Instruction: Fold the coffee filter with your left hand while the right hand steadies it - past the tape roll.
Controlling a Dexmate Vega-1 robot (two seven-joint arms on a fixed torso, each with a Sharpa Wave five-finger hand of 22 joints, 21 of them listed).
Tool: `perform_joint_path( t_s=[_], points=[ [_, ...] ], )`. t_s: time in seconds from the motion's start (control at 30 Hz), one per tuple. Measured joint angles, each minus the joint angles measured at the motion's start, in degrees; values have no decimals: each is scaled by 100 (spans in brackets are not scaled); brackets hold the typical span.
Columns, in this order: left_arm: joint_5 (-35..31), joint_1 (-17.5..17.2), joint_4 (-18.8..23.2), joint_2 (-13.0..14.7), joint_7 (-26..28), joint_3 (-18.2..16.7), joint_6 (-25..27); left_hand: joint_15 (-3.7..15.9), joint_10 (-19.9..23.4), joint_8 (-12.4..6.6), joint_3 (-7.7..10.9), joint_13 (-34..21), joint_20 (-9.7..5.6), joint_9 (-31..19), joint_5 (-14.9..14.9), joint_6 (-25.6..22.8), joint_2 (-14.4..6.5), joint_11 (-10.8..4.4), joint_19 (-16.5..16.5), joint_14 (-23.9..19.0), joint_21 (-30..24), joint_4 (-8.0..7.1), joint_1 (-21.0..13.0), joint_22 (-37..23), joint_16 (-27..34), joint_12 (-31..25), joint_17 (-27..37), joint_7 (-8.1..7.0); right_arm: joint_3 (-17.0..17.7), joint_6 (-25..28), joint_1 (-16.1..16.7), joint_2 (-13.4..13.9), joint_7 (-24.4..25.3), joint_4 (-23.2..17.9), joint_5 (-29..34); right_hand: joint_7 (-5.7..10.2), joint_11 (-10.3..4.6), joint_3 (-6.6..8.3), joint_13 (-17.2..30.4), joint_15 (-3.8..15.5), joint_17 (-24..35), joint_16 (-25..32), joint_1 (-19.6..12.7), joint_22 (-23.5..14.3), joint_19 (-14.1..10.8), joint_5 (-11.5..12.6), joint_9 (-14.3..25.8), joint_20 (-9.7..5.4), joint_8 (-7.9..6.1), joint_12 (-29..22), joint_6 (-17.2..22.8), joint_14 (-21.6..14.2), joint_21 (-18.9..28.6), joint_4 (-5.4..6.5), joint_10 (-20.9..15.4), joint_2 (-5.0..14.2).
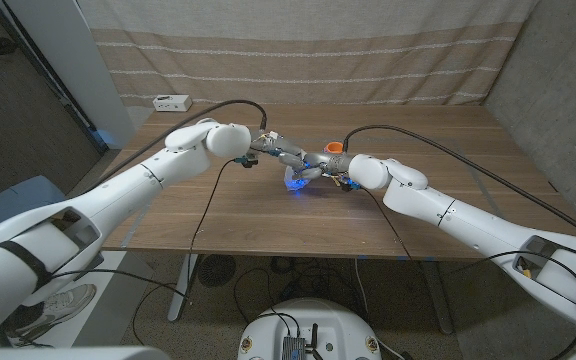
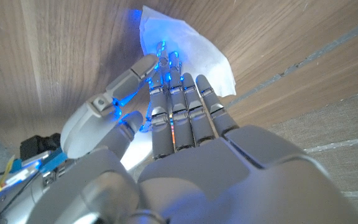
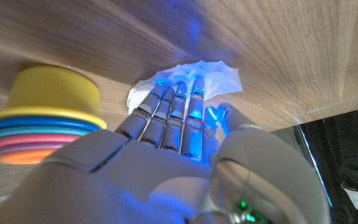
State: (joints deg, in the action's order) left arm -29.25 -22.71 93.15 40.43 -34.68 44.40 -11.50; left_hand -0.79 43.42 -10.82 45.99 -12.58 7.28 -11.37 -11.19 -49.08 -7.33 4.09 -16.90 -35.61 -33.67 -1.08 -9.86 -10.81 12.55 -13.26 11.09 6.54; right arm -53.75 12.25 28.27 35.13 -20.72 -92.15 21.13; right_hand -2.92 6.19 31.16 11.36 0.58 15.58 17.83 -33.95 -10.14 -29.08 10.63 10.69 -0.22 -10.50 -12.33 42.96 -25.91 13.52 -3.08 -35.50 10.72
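Both hands meet on coffee filter point(image 2: 191, 50): left hand point(image 1: 280, 152) fingers pressing it, right hand point(image 3: 179, 118) flat-fingered on top. Thin paper, so it'll probably skid or crumple if right eases off. Actual pinch? can't tell.

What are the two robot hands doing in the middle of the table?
They are working on a white paper coffee filter lying on the wooden table. The left hand and the right hand meet over it, fingers reaching onto the paper. A stack of coloured cups stands close beside the right hand. How far the fold has got can't be told yet.
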Motion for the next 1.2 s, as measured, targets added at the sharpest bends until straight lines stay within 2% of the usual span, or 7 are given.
perform_joint_path(
  t_s=[0.1,0.17,0.4,0.7,0.8,1.03,1.2],
  points=[
    [330,-72,143,36,508,-119,135,34,235,-107,30,-68,13,17,-22,-206,-1,9,-90,-288,-36,-40,1,0,113,-142,22,42,13,6,14,2,18,-15,-6,68,0,2,0,12,0,-6,0,1,1,0,0,1,-32,0,-70,-11,-1,-2,1,0],
    [397,-122,197,58,721,-165,158,15,334,-151,-86,-105,-18,-10,43,-332,-53,38,-154,-446,-49,-170,54,0,193,-190,55,63,31,-1,36,2,29,-33,-18,66,-1,30,0,23,-5,-10,0,2,1,0,0,1,-32,0,-69,-22,-1,-33,3,0],
    [432,-354,445,152,1228,-416,202,30,457,-158,-92,-142,-54,53,15,-431,-37,50,-248,-593,-93,-176,37,-27,276,-266,132,60,109,-89,105,26,96,-111,-169,67,-27,-61,-1,33,-17,-9,-5,-1,0,-26,0,2,-32,35,-69,-32,-2,-121,41,-102],
    [483,-651,611,214,2095,-688,200,30,487,-183,-92,-174,-44,-24,15,-447,-38,20,-267,-593,-93,-176,35,-26,276,-267,131,58,429,-210,298,107,297,-283,-563,46,17,-326,-1,10,-69,-48,259,-36,37,-90,0,50,-32,35,-91,-10,-52,10,85,-357],
    [508,-729,634,214,2282,-760,187,30,487,-183,-92,-195,-44,-24,16,-426,-67,20,-267,-593,-93,-176,6,-26,276,-266,131,37,531,-263,363,126,395,-312,-702,46,38,-358,-1,-13,-68,-90,344,-35,-63,-90,0,149,-32,35,-91,-5,-50,42,105,-352],
    [628,-917,636,179,2762,-914,95,51,465,-183,-92,-222,-44,-24,-7,-426,-67,-2,-267,-570,-93,-176,6,-26,276,-267,131,37,886,-555,600,167,761,-377,-1101,25,47,-386,-1,-30,-95,-111,356,-25,-48,-90,0,134,-32,35,-112,12,-20,22,114,-340],
    [831,-1042,538,111,3067,-1029,-11,66,398,-150,-92,-237,-44,-24,-7,-352,-67,-1,-267,-519,-93,-176,6,-26,276,-267,131,9,1178,-885,827,165,1203,-378,-1416,57,47,-277,-1,-30,-122,-138,200,-25,-48,-66,0,135,-32,35,-144,12,-68,-109,114,-185]
  ],
)
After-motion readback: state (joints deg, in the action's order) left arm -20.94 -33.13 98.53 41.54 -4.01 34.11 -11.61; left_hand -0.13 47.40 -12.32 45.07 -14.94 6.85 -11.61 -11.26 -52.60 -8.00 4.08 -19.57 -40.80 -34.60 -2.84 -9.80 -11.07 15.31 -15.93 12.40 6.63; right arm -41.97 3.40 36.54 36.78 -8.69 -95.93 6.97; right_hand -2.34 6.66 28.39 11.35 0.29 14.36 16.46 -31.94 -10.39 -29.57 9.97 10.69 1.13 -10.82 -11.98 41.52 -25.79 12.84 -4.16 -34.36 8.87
